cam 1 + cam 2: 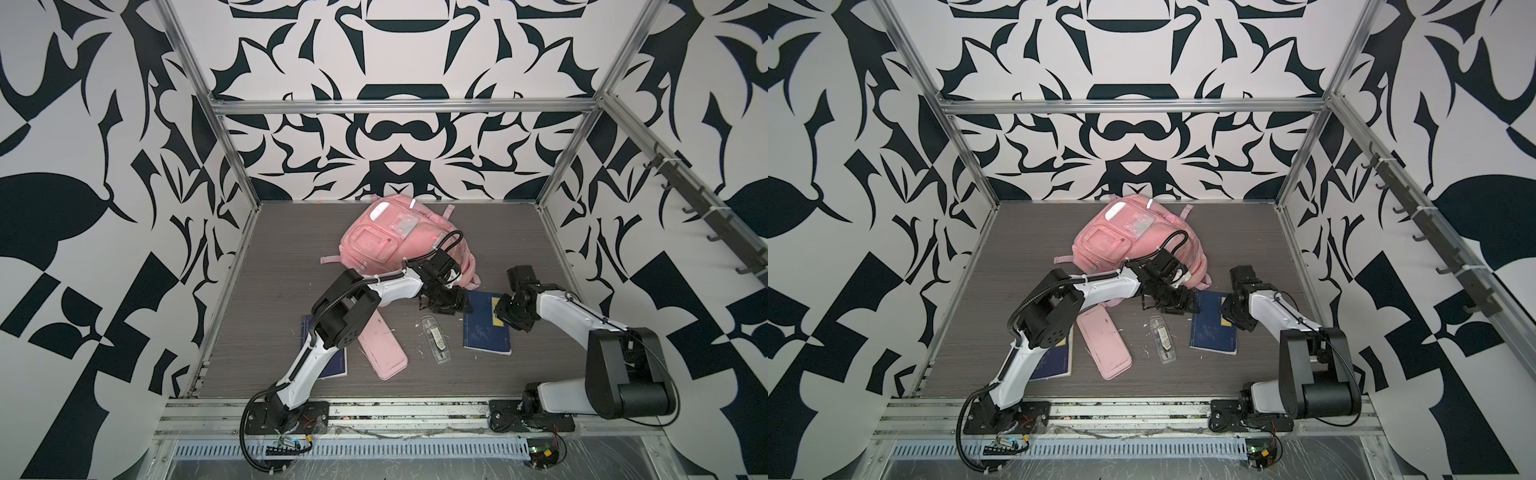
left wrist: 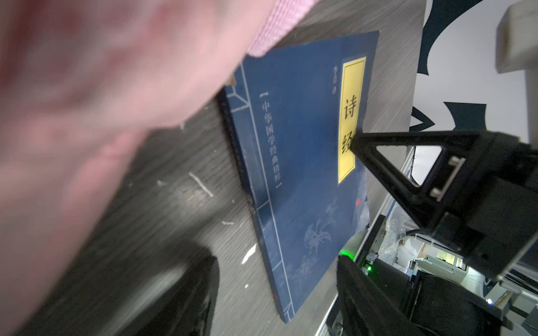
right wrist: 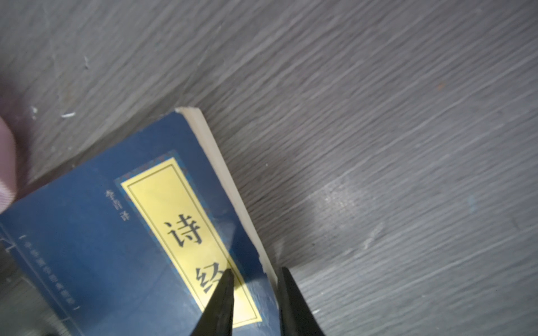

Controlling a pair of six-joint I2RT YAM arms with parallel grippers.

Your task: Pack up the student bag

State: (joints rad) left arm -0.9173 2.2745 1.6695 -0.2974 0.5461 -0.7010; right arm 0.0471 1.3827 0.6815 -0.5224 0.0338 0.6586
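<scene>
While nothing is seen to be packed yet, progress: every loose item is left out on the desk point(image 1: 291, 249).
student bag point(image 1: 386, 237): laid at the back centre of the desk; whether a zip is open cannot be told.
blue book point(image 1: 486, 328): laid flat just in front of the bag, not lifted.
second blue book point(image 1: 336, 365): largely hidden under the left arm.
pink pencil case point(image 1: 384, 353), clear case point(image 1: 434, 340): left out between the books.
left pincer point(image 1: 446, 305): released, empty, held by the bag's near side.
right pincer point(image 3: 256, 270): parted narrowly astride the blue book's page edge.
</scene>
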